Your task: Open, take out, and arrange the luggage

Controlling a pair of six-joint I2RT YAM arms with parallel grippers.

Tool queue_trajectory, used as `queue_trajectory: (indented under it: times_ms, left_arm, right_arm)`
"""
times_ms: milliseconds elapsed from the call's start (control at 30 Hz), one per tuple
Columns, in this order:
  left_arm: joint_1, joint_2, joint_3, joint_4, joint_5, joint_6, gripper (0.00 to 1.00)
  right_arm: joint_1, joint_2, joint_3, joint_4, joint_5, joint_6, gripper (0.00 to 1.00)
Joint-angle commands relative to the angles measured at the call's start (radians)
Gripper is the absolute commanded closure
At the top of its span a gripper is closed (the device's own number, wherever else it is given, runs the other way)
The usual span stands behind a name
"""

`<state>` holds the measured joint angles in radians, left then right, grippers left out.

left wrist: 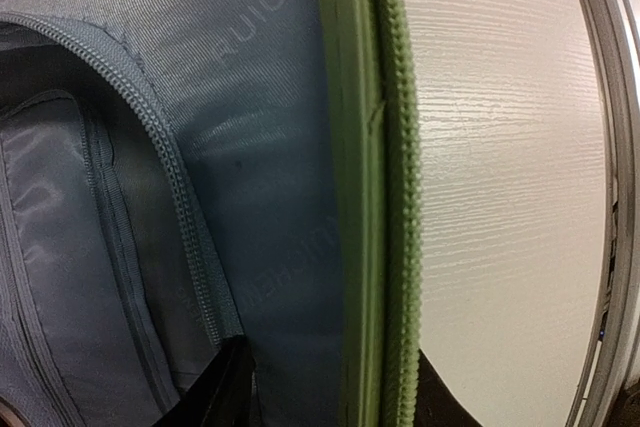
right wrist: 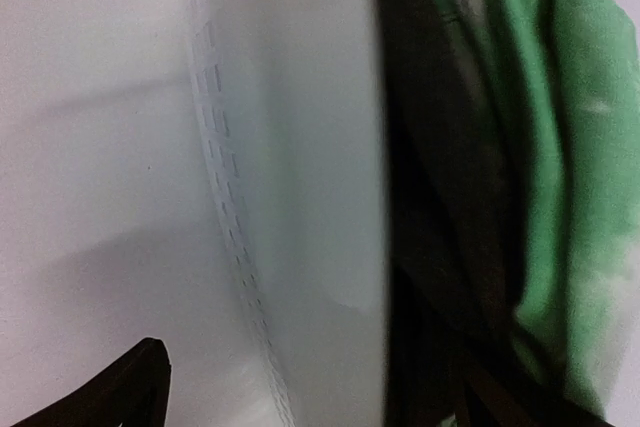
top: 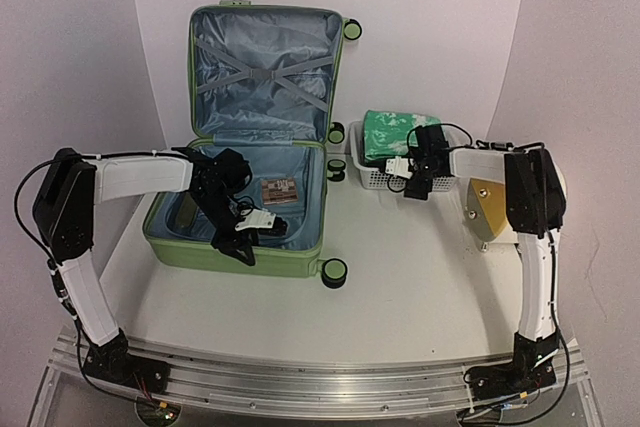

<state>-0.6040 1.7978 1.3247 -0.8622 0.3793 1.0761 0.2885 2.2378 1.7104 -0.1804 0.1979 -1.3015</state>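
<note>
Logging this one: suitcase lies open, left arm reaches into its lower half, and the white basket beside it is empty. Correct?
Not quite. The white basket is not empty: it holds a green patterned bundle, as the top external view shows. The suitcase does lie open, with the left arm reaching into its lower half.

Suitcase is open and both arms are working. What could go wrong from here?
1. The left gripper sits low inside the luggage by its front wall; it may snag the lining or drag the case.
2. The upright lid might fall onto that arm if tugged.
3. The right gripper at the white basket could shove it.
</note>
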Motion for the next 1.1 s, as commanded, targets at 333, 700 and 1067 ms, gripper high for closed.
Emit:
queue_trajectory:
  times_ms: [333, 700, 1067]
  left_arm:
    - [0.022, -0.017, 0.100, -0.084, -0.073, -0.032, 0.33]
    - [0.026, -0.056, 0.280, -0.252, 0.124, -0.071, 0.15]
    - [0.029, -0.045, 0.308, -0.253, 0.191, -0.109, 0.15]
  right_arm:
    - [0.030, -0.501, -0.050, -0.197, 0.108, 0.534, 0.02]
    - [0.071, -0.599, -0.197, -0.464, 0.708, 0.436, 0.13]
    - [0.085, -0.471, -0.217, -0.462, 0.965, 0.340, 0.24]
